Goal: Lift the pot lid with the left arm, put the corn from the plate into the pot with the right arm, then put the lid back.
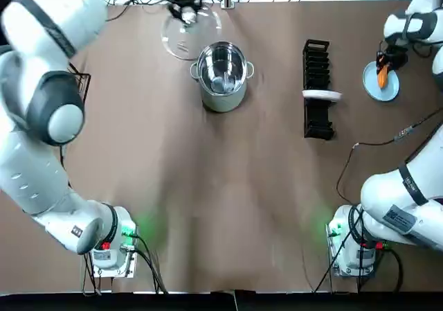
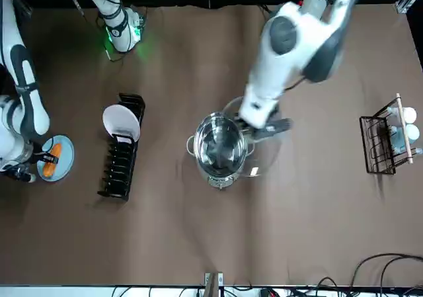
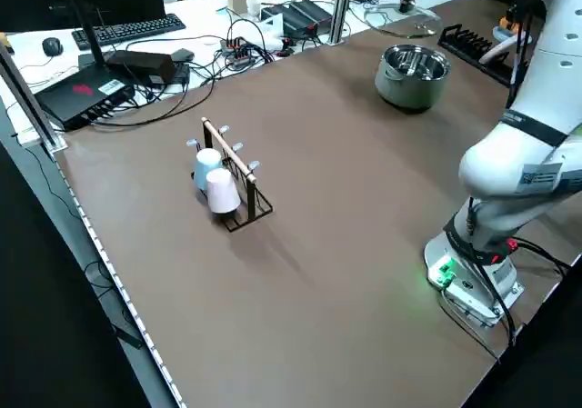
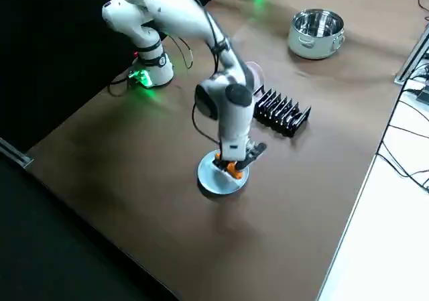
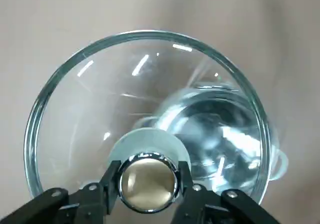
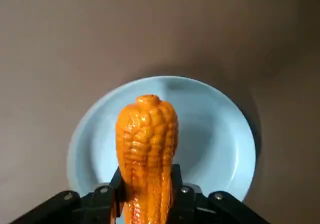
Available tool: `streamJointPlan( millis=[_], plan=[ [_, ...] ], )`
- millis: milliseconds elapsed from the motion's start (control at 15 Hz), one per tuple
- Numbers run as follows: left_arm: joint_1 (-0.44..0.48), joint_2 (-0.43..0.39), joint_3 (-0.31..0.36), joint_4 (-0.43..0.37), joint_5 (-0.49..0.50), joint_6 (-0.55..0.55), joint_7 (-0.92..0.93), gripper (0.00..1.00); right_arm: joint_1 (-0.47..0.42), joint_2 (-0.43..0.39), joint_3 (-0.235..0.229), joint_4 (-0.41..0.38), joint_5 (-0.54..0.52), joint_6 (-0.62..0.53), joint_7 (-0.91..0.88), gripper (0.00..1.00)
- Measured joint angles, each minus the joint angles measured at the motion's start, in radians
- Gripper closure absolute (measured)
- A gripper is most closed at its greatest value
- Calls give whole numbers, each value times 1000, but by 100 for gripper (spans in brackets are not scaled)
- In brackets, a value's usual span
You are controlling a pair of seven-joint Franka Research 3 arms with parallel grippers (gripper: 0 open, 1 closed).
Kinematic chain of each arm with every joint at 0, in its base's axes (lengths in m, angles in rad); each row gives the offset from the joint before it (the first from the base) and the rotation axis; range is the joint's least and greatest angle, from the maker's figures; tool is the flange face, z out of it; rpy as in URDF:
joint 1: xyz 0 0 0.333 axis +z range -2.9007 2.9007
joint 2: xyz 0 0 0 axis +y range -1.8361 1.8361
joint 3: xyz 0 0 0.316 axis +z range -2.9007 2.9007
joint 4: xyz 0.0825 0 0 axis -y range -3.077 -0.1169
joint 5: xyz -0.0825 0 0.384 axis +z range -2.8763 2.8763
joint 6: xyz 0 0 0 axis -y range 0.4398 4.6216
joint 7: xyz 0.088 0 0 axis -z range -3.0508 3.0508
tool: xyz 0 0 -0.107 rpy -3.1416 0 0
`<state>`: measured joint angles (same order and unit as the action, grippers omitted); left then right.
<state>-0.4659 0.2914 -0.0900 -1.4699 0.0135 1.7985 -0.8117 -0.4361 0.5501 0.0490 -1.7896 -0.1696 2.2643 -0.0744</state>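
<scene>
- Two grippers, each holding something.
- The left gripper (image 5: 148, 184), at the upper centre of the top view, has its fingers closed on the knob (image 5: 148, 176) of the glass lid (image 5: 90, 94), which it holds just beside the open pot (image 1: 221, 75).
- The right gripper (image 6: 147, 196), at the upper right of the top view, clamps the corn (image 6: 146, 139) over the blue plate (image 6: 220, 144).
- A black rack (image 1: 317, 89) stands between the pot and the plate.

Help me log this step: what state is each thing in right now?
pot: upright, uncovered, empty
lid: off the pot, held beside it
left tool: shut on the lid
corn: gripped, over the plate
right tool: shut on the corn
plate: flat, under the corn
dish rack: holds one white dish
</scene>
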Motion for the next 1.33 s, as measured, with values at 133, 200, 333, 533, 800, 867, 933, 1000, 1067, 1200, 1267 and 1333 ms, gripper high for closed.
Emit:
streamJointPlan(
  millis=[133, 200, 333, 533, 800, 867, 933, 1000, 1067, 1200, 1267, 1333],
  plan=[
    [85, -33, 1, -12, -3, -133, 137, 49, 15, -64, 43, 23, 0, -108, 0, 62],
    [125, -36, 2, -23, -3, -161, 199, 49, 24, -100, 68, 29, 0, -155, 0, 62],
    [194, -27, 3, -62, -3, -159, 306, 49, 51, -180, 126, 35, 0, -268, 0, 62],
    [261, -2, 3, -137, -3, -44, 410, 49, 128, -300, 231, 62, 6, -480, 4, 62],
    [285, 24, 2, -236, -2, 94, 461, 49, 284, -367, 338, 135, 98, -641, 174, 62],
    [288, 28, 2, -245, -2, 100, 468, 49, 338, -367, 346, 145, 108, -641, 235, 62],
    [289, 29, 2, -249, -2, 101, 472, 49, 400, -363, 349, 149, 109, -638, 298, 62],
    [290, 29, 2, -250, -2, 102, 473, 49, 512, -343, 349, 151, 109, -604, 442, 62],
    [290, 30, 2, -250, -2, 103, 473, 49, 552, -326, 349, 151, 109, -575, 502, 62],
    [290, 29, 2, -251, -2, 104, 473, 49, 623, -275, 348, 155, 109, -495, 603, 62],
    [290, 29, 2, -251, -2, 104, 473, 49, 659, -246, 348, 161, 109, -446, 654, 62],
    [290, 30, 2, -251, -2, 104, 473, 49, 693, -213, 347, 176, 108, -409, 700, 62]
  ],
)
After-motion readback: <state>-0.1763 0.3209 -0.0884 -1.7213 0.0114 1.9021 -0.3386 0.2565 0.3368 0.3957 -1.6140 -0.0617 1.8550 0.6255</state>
